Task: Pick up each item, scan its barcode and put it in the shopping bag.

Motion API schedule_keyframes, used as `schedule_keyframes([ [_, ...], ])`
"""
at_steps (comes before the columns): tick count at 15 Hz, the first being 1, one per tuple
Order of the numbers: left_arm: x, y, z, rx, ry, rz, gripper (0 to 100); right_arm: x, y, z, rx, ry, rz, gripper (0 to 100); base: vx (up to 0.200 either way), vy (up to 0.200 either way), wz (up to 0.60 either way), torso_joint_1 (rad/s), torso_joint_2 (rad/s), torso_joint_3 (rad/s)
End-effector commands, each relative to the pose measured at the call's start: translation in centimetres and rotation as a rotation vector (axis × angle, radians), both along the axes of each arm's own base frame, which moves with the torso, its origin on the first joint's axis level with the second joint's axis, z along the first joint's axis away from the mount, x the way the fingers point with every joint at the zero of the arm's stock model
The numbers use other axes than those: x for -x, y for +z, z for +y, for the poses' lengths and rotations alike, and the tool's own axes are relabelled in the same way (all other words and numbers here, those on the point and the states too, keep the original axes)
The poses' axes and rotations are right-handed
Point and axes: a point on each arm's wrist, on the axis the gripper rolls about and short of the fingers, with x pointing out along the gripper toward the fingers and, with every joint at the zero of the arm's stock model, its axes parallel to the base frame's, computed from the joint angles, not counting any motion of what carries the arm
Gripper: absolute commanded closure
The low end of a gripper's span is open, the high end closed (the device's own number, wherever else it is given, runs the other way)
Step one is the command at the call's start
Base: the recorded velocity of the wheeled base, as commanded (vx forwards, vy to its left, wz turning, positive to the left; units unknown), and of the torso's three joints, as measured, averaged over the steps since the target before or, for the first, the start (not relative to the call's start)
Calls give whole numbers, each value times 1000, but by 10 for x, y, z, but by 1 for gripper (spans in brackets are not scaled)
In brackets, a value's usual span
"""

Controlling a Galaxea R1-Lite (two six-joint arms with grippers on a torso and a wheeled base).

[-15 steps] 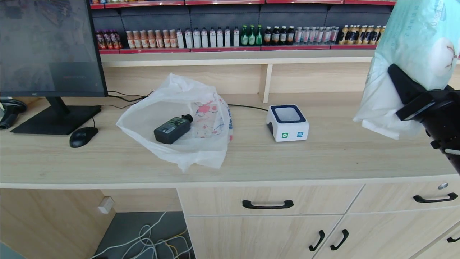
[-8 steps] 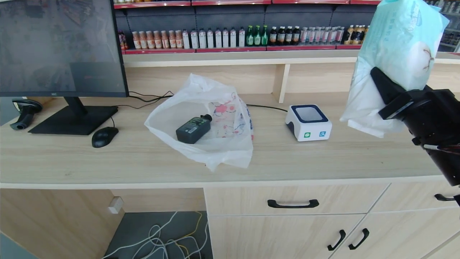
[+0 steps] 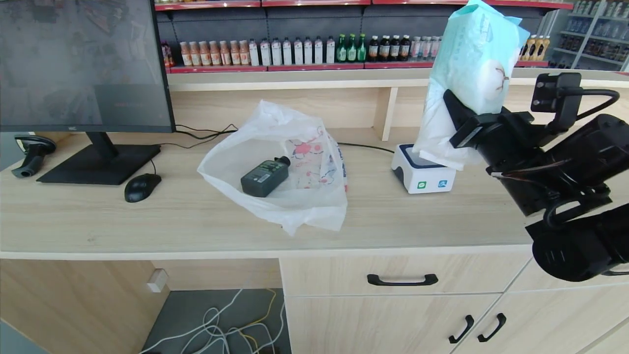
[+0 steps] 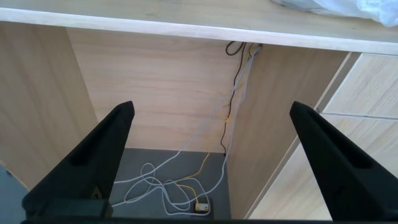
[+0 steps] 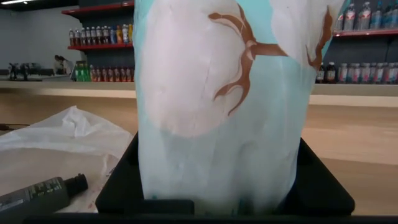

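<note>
My right gripper (image 3: pixel 464 120) is shut on a tall pale-green and white soft pack (image 3: pixel 469 73), held upright with its lower end just above the white barcode scanner (image 3: pixel 422 176) on the counter. In the right wrist view the pack (image 5: pixel 224 99) stands between the two black fingers (image 5: pixel 121 180). A translucent white shopping bag (image 3: pixel 280 167) lies open on the counter left of the scanner, with a dark green bottle (image 3: pixel 264 177) lying inside it. My left gripper (image 4: pixel 211 155) is open just above counter level, facing the gap under the counter with loose cables (image 4: pixel 180 186).
A monitor (image 3: pixel 83 69) on a black stand, a black mouse (image 3: pixel 141 187) and a handheld scanner (image 3: pixel 30 155) sit at the counter's left. Shelves of bottles (image 3: pixel 304 49) run behind. Drawers with black handles (image 3: pixel 402 280) front the counter.
My right arm has carried the pack to the left, from the right edge to over the scanner. Early on, the head camera shifted, sliding the whole scene to the right.
</note>
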Motion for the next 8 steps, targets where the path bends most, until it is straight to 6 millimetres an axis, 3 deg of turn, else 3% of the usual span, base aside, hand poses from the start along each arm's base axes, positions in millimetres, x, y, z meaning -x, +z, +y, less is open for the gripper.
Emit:
schedule_keyframes([
  [1,0,0,0,0,1,0,0,-27,-22,12,12,11,39,100,0,0,0,0,0,0],
  [8,0,0,0,0,1,-2,0,-37,-38,0,-37,-40,101,100,0,0,0,0,0,0],
])
